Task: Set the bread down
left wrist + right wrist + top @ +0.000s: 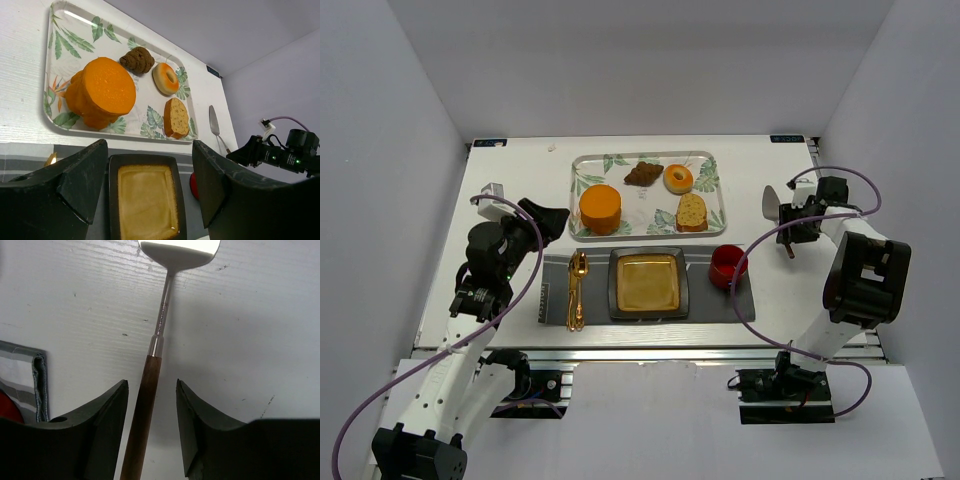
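The bread is a thick round orange bun standing at the near-left of the leaf-patterned tray. It also shows in the left wrist view. My left gripper is open and empty, just left of the tray and apart from the bread; in its own view the jaws frame the plate. My right gripper is open at the right side of the table. In its own view the jaws straddle the wooden handle of a cake server lying on the table, without closing on it.
A dark square plate with a gold centre sits on a grey placemat, with gold cutlery to its left and a red cup to its right. The tray also holds a brown pastry, a ring donut and a speckled slice.
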Robot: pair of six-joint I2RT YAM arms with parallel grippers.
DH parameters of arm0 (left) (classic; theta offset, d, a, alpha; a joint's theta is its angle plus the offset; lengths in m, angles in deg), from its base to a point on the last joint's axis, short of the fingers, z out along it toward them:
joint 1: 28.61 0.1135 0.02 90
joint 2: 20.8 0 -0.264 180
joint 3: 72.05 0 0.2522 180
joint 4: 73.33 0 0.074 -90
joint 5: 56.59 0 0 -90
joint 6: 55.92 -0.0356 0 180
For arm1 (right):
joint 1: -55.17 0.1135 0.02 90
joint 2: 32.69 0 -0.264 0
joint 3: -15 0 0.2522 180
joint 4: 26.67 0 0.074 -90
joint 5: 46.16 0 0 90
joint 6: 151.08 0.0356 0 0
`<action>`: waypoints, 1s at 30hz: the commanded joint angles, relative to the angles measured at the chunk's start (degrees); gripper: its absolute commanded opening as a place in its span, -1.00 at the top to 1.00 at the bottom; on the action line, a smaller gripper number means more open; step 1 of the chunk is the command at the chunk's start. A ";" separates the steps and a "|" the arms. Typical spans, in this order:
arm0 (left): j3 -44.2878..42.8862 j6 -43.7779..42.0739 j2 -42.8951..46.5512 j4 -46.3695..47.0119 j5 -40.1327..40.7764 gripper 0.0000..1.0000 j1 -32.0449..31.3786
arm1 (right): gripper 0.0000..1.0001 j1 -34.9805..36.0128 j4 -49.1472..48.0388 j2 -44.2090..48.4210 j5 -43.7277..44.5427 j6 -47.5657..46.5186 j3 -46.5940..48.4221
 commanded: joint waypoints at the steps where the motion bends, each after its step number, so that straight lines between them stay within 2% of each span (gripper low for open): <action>1: -0.87 0.12 0.82 -0.40 0.40 -0.55 0.19 | 0.05 0.58 -3.01 1.64 0.86 1.16 -1.85; 5: -0.35 0.38 0.99 -0.13 0.22 -0.55 0.19 | 0.17 0.49 -6.08 3.58 2.09 2.47 -5.10; 13: -0.78 0.29 1.34 -0.92 -0.13 -0.55 0.28 | 0.17 0.58 -13.91 6.13 3.06 7.30 -10.21; 30: -0.52 0.82 2.66 -1.54 0.13 -0.55 0.28 | 0.24 0.49 -18.22 5.95 3.68 9.86 -13.02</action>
